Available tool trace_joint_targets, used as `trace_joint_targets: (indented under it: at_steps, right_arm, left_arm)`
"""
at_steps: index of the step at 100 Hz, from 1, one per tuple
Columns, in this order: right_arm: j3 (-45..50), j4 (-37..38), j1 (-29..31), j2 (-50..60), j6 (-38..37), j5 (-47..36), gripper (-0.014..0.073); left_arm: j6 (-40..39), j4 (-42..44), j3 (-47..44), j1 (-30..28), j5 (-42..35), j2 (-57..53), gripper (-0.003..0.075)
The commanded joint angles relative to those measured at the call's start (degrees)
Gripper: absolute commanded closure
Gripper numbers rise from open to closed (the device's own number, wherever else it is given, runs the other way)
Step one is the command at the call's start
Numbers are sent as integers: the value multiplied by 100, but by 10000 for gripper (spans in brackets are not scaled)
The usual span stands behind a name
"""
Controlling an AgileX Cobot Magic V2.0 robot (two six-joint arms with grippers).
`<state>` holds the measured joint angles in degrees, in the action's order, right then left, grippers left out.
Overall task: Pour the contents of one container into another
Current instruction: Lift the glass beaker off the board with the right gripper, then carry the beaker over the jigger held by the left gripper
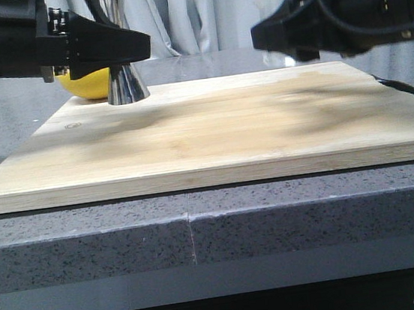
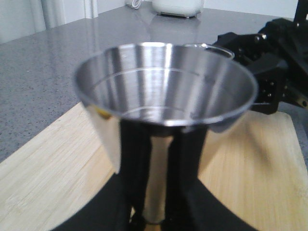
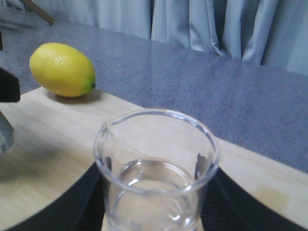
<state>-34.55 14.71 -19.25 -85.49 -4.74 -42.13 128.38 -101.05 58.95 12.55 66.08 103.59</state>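
Left gripper (image 1: 129,47) is closed around the narrow waist of the tall polished steel hourglass-shaped jigger (image 1: 126,85), black fingers (image 2: 132,163) on either side of the stem in the left wrist view. Jigger upright, its base in the air above the far left part of the pale wooden cutting board (image 1: 205,136), open upper cup (image 2: 166,84) directly above the fingers. Whether the cup holds any liquid cannot be told.

Right gripper (image 1: 272,37) holds the small clear glass beaker (image 3: 156,171) with a pouring lip; dark fingers (image 3: 226,199) flank both sides of the glass in the right wrist view. Beaker upright, a shallow layer of clear liquid showing at its bottom. In the front view the beaker is mostly hidden behind the gripper, only faint glassy patches above and below the fingertips, above the far right part of the board; contact with the board not clear.

The two grippers face each other across the board, well apart, bare wood between them. Right arm's black body (image 2: 269,67) shows past the jigger rim in the left wrist view.

Yellow oval lemon (image 1: 92,84) lies just beside and behind the jigger, at the board's far left edge, partly hidden by the left gripper. Board rests on a grey speckled stone counter (image 1: 216,226). Pale grey curtains (image 3: 216,24) hang behind.
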Motion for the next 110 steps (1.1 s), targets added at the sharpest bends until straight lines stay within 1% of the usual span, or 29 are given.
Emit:
trace_joint_targets:
  at_steps: [1, 38, 59, 73, 110]
  right_arm:
    - [-339, 38, 18, 372, 17, -149, 473]
    - [-1131, 530, 18, 780, 17, 1147, 473]
    - [-1612, 778, -5, 804, 17, 1653, 473]
    - [-1878, 970, -144, 804, 17, 1909, 473]
    - [-2459, 1562, -753, 804, 17, 2446, 473]
  left_arm:
    - [-42, -381, 156, 70, 669, -309, 739]
    - [-42, -381, 156, 192, 669, -309, 739]
    - [-42, -381, 156, 287, 669, -309, 739]
    - [-42, -393, 156, 312, 669, -309, 739]
    - [-42, -393, 156, 534, 669, -309, 739]
